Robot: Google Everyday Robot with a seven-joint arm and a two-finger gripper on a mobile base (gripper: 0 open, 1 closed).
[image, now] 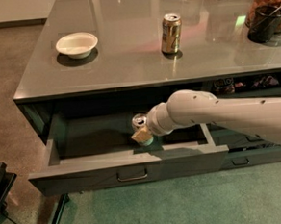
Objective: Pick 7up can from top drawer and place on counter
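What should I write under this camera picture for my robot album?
The robot's gripper is down at the 7up can inside the open top drawer, below the counter.

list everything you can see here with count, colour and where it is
7up can: 1, green, silver top, inside the open top drawer
top drawer: 1, dark grey, open below the counter
counter: 1, glossy grey, over the drawer
gold can: 1, gold, upright on the counter
bowl: 1, white, on the counter, image left
dark container: 1, counter's right edge
arm: 1, white, reaching into the drawer
gripper: 1, tan, at the 7up can
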